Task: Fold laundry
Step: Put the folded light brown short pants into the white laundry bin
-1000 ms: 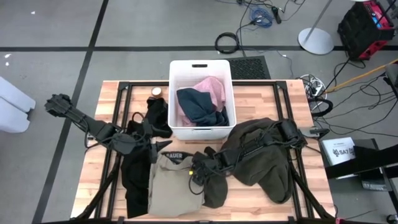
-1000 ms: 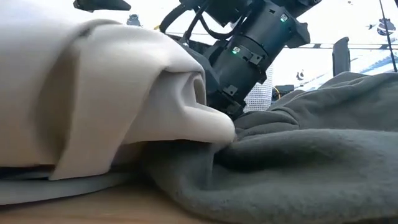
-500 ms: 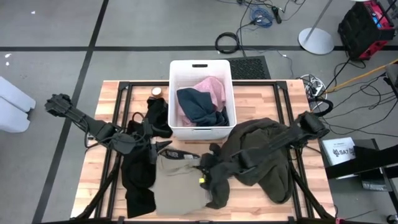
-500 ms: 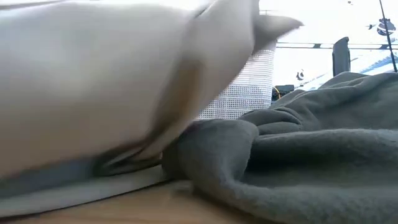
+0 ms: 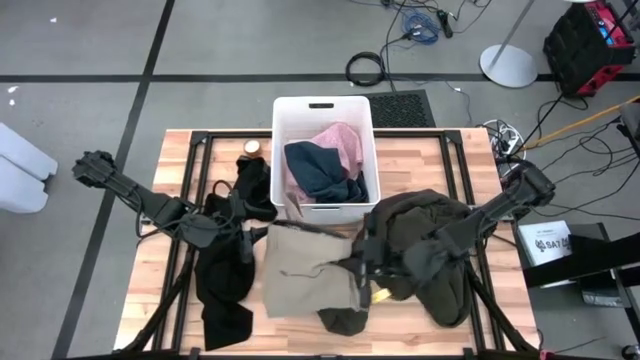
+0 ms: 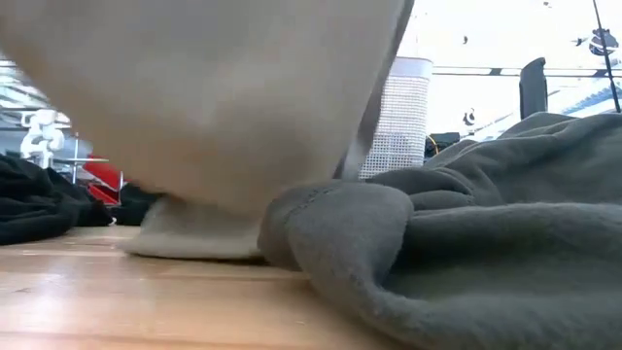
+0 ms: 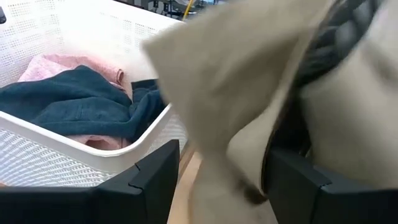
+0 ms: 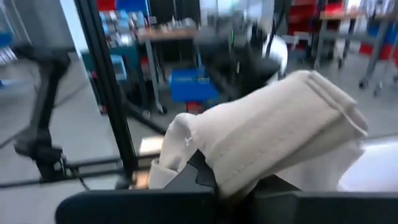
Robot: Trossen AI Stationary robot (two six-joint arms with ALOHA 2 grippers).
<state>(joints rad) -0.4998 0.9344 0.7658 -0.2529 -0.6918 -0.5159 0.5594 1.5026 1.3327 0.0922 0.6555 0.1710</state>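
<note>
bare wood (image 5: 505, 320) front right; bin (image 5: 322, 110) blocks centre back

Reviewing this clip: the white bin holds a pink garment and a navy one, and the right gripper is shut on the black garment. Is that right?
Not quite. The right gripper is shut on the beige-tan garment, not the black garment, as the right wrist view shows. The rest stands: in the high view the white bin holds a pink garment and a navy one.

Bin (image 5: 322, 108) behind garments (image 5: 305, 270) on table (image 5: 470, 150); sweater (image 5: 430, 250) at right.
</note>
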